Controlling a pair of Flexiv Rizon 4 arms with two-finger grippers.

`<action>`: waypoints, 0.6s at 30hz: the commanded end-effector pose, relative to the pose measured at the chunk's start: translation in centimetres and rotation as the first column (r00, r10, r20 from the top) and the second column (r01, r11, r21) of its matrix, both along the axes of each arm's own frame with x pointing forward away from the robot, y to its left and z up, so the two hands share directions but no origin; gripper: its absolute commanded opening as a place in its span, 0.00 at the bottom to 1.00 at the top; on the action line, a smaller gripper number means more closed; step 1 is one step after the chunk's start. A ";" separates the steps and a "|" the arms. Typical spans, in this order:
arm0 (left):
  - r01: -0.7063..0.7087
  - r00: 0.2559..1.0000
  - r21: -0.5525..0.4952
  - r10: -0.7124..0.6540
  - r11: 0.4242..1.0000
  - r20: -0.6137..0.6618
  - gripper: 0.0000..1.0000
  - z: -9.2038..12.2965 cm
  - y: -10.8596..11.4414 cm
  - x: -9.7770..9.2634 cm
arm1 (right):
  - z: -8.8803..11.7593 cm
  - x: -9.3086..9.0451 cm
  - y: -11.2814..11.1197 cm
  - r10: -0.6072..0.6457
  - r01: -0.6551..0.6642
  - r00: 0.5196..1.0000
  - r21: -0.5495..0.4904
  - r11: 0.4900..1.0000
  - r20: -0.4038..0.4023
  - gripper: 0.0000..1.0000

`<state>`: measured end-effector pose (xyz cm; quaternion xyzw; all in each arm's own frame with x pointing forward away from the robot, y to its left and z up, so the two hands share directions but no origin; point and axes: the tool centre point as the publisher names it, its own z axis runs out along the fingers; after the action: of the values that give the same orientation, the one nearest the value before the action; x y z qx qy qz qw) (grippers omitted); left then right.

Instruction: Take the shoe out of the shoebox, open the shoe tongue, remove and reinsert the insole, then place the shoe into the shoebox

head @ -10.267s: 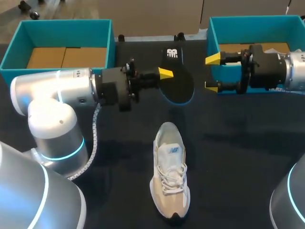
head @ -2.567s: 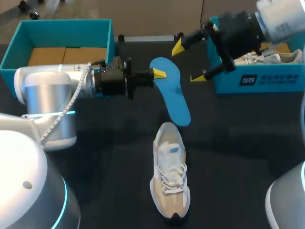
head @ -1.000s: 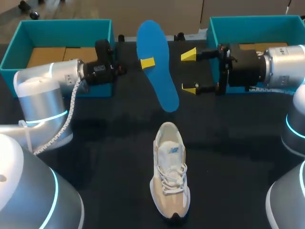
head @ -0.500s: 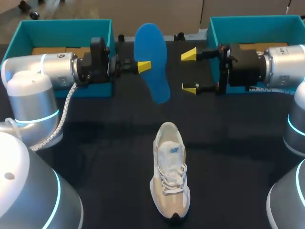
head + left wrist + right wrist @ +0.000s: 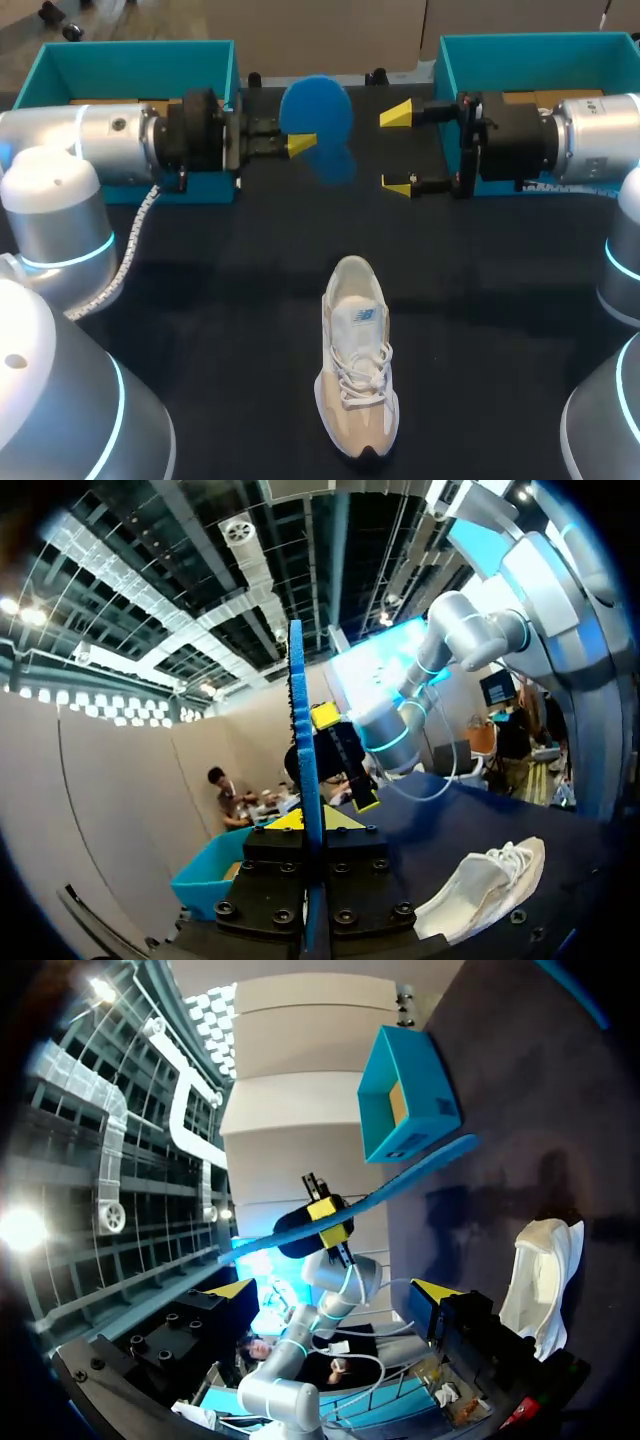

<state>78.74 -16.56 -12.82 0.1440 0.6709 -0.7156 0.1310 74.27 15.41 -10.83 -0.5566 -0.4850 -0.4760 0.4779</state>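
While your L end effector grips the insole and R end effector gapes wide, reinsertion's prob. next: aim toe-first into shoe.

black table | teal box at far-left corner | inside: brown, perhaps cardboard

Robotics lab, I'd say: my left arm and right arm over black-covered table, teal shoebox just behind left gripper, second teal shoebox behind right gripper.
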 end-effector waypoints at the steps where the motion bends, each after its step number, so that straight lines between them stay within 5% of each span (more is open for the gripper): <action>1: 0.150 0.584 0.086 -0.159 0.985 0.796 0.00 -0.6 2.5 -0.9 | 0.0 0.0 0.2 -0.002 0.002 1.000 -0.001 1.000 0.000 1.00; 14: 0.150 0.584 0.086 -0.159 0.985 0.796 0.00 -0.6 2.5 -0.9 | 0.0 0.0 0.2 -0.002 0.002 1.000 -0.001 1.000 0.000 1.00; 18: 0.125 0.443 0.093 -0.139 0.988 0.886 0.00 -0.9 1.8 -0.8 | 0.0 0.0 0.2 -0.002 0.002 1.000 -0.001 1.000 0.000 1.00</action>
<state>77.23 -14.26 -13.44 0.3926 0.5955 -0.6375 0.2912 74.22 15.39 -10.82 -0.5567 -0.4849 -0.4762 0.4778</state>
